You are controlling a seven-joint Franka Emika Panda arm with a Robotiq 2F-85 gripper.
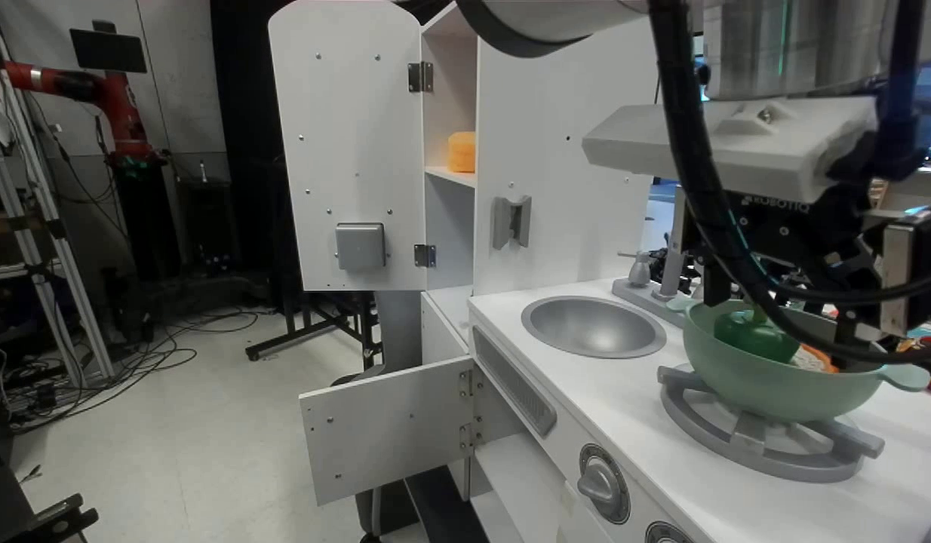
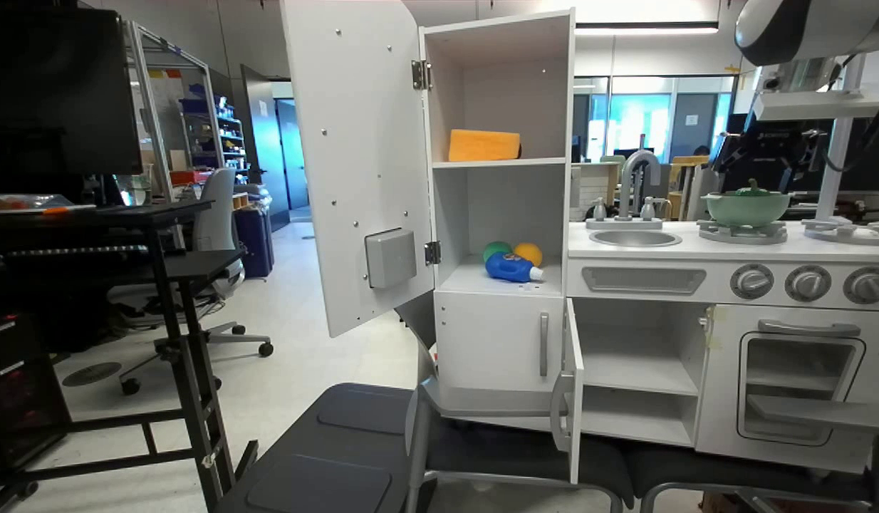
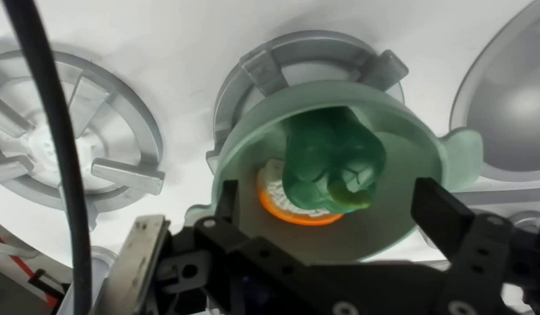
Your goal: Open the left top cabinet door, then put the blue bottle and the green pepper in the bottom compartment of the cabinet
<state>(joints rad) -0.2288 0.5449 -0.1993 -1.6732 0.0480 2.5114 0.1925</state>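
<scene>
The left top cabinet door (image 1: 352, 158) stands wide open in both exterior views (image 2: 357, 178). The cabinet (image 2: 569, 107) shows its two recesses in that view. The blue bottle (image 2: 509, 268) lies on its side in the bottom compartment (image 2: 516, 206). The green pepper (image 3: 333, 157) sits in the pale green bowl, partly over an orange-rimmed white piece (image 3: 292, 210). It also shows in an exterior view (image 1: 756, 337). My gripper (image 3: 327, 194) is open and empty above the bowl, one finger to each side of the pepper. It also shows in an exterior view (image 1: 778, 309).
The green bowl (image 1: 782, 388) rests on a grey burner (image 1: 797, 464). The sink (image 1: 594, 326) and faucet (image 2: 637, 178) stand between burner and cabinet. An orange object (image 2: 484, 145) is on the upper shelf. Green (image 2: 496, 249) and yellow balls (image 2: 528, 253) lie behind the bottle. A lower door (image 1: 390, 430) hangs open.
</scene>
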